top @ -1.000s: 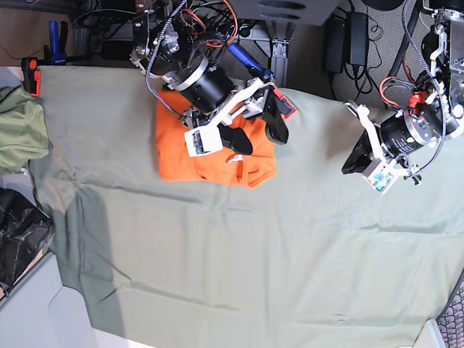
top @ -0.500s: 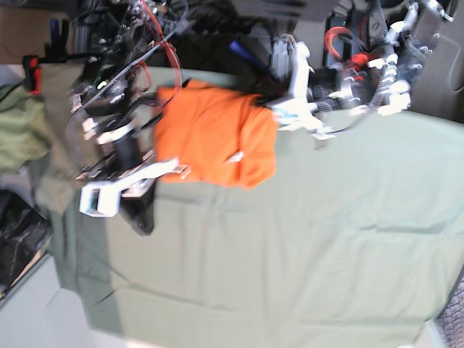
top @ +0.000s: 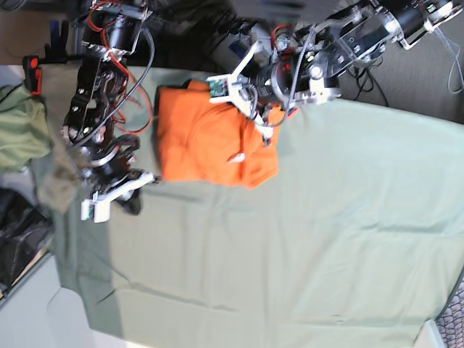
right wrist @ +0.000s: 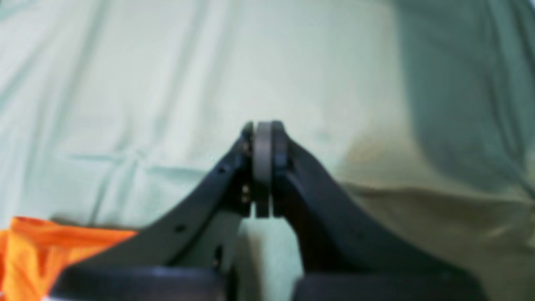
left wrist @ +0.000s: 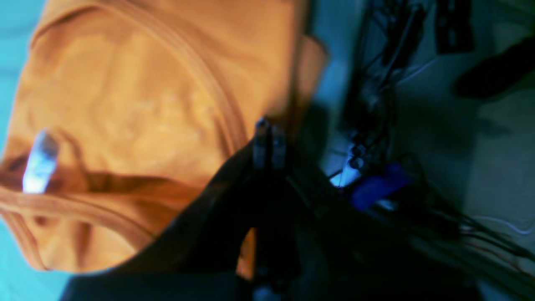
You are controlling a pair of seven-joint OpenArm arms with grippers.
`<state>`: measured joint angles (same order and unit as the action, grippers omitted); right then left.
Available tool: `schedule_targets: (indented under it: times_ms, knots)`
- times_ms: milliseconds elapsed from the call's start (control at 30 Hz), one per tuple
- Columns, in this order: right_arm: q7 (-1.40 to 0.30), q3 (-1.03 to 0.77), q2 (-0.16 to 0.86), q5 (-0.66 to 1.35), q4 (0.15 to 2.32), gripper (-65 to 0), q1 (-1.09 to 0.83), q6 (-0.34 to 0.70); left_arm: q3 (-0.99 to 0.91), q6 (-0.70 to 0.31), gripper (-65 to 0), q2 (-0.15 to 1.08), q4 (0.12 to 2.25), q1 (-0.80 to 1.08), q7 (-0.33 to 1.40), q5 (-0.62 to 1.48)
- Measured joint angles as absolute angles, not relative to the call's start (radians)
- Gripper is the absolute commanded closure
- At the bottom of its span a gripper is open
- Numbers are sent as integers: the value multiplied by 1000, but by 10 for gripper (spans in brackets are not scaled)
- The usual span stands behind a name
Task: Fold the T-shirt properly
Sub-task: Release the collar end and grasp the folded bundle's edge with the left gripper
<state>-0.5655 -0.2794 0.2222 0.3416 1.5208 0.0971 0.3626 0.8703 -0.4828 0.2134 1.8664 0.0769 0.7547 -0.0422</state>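
The T-shirt lies folded into an orange block at the back of the sage-green cloth; its small white label shows. My left gripper reaches in from the back right and hovers at the shirt's right edge. In the left wrist view its fingertips are pressed together over the edge of the T-shirt, with no fabric seen between them. My right gripper is left of the shirt over bare cloth. It is shut and empty, with a corner of the T-shirt behind it.
An olive-green garment lies at the left edge, with a black bag below it. A red clamp sits at the back left corner. Cables and arm bases crowd the back edge.
My right gripper left the shirt, swung left onto the bare cloth and went from open to shut. My left arm came in from the right to the shirt's right edge.
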Motion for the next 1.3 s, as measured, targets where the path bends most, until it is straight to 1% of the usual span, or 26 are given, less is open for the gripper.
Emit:
schedule_targets:
  times_ms: [267,500,733,933,1067,1300]
  knots:
    - [-561,-219,235,343,1512,0,109,363,872,-482,0,213,1822,72,747,-69]
    - [-561,-216,236,351,1510,0,109,363,878,-482,0,200,1719,18,713,-47]
    - [-561,-215,236,352,1510,0,109,363,874,-482,0,225,1702,-6,717,-60]
    - [-561,-215,236,352,1510,0,109,363,921,-466,0,327,1709,-15,677,-78]
    - [-561,-215,236,363,1510,0,109,363,931,-464,0,375,1711,-33,653,-74]
    - [-573,-215,237,390,1510,0,108,363,942,-464,0,415,1711,-80,647,-49]
